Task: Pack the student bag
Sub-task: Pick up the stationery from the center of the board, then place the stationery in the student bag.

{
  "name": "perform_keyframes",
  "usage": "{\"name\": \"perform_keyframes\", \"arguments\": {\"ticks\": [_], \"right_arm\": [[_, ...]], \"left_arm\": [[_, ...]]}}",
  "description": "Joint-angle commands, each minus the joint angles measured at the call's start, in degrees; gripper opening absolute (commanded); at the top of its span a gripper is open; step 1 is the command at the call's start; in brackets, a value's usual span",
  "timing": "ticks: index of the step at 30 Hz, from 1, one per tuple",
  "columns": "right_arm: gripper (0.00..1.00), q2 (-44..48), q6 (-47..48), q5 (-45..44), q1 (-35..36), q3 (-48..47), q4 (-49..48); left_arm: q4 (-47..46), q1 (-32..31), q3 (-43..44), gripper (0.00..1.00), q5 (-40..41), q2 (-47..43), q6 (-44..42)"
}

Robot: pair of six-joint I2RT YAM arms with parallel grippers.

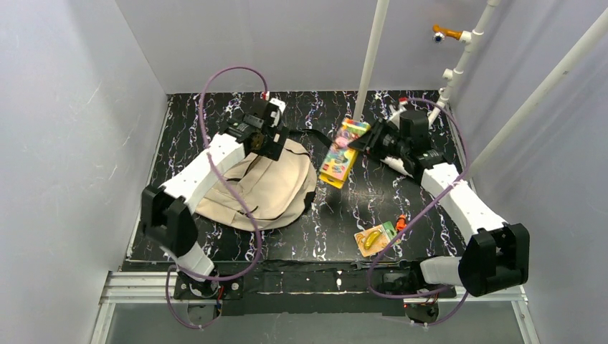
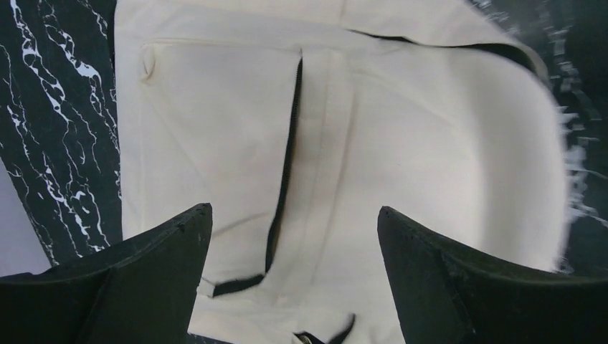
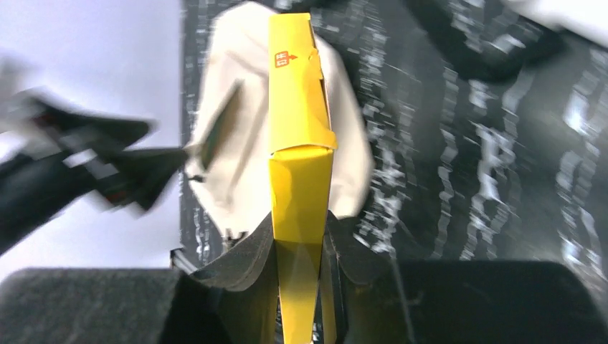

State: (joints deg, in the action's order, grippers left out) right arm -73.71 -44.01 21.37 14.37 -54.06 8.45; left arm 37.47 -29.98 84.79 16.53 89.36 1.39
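Note:
The beige student bag (image 1: 269,188) lies flat on the black marbled table at the left. It fills the left wrist view (image 2: 401,143), with a dark slit opening down its middle. My left gripper (image 1: 271,140) hovers over the bag's far edge, open and empty (image 2: 294,215). My right gripper (image 1: 367,142) is shut on a colourful yellow box (image 1: 343,153) and holds it in the air right of the bag. In the right wrist view the box's yellow edge (image 3: 297,136) stands between my pads, with the bag (image 3: 229,165) behind it.
A packet with a yellow item (image 1: 376,238) and an orange-tipped object (image 1: 401,221) lie near the table's front right. A white pole (image 1: 371,54) rises at the back centre. White pipes (image 1: 462,54) stand at the back right.

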Motion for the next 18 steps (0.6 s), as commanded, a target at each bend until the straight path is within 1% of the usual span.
{"name": "perform_keyframes", "arguments": {"ticks": [1, 3, 6, 9, 12, 15, 18], "right_arm": [[0.19, -0.34, 0.79, -2.67, 6.86, -10.75, -0.75], [0.19, -2.44, -1.45, -4.68, 7.92, -12.49, -5.04], [0.19, -7.85, -7.29, -4.25, 9.24, -13.05, -13.29], [0.19, -12.61, -8.97, -4.90, 10.78, -15.02, -15.26], [0.19, -16.17, -11.73, -4.67, 11.94, -14.36, -19.60], [0.19, -19.35, -15.76, -4.22, 13.72, -13.44, -24.14], [0.19, -22.50, -20.13, -4.43, 15.36, -13.35, -28.85]], "left_arm": [[-0.43, 1.84, 0.61, 0.80, 5.26, 7.02, -3.07], [-0.38, 2.15, 1.31, 0.71, 5.44, 9.27, -2.93], [-0.38, 2.52, 1.25, 0.58, 6.83, 11.26, -3.46], [-1.45, 2.55, 0.53, 0.44, 9.36, 11.78, -4.59], [-2.92, 2.51, -0.17, 0.32, 10.98, 12.23, -5.54], [-3.79, 2.55, -0.87, 0.25, 13.43, 13.10, -6.52], [-3.83, 2.55, -1.16, 0.19, 12.66, 13.70, -6.60]]}}
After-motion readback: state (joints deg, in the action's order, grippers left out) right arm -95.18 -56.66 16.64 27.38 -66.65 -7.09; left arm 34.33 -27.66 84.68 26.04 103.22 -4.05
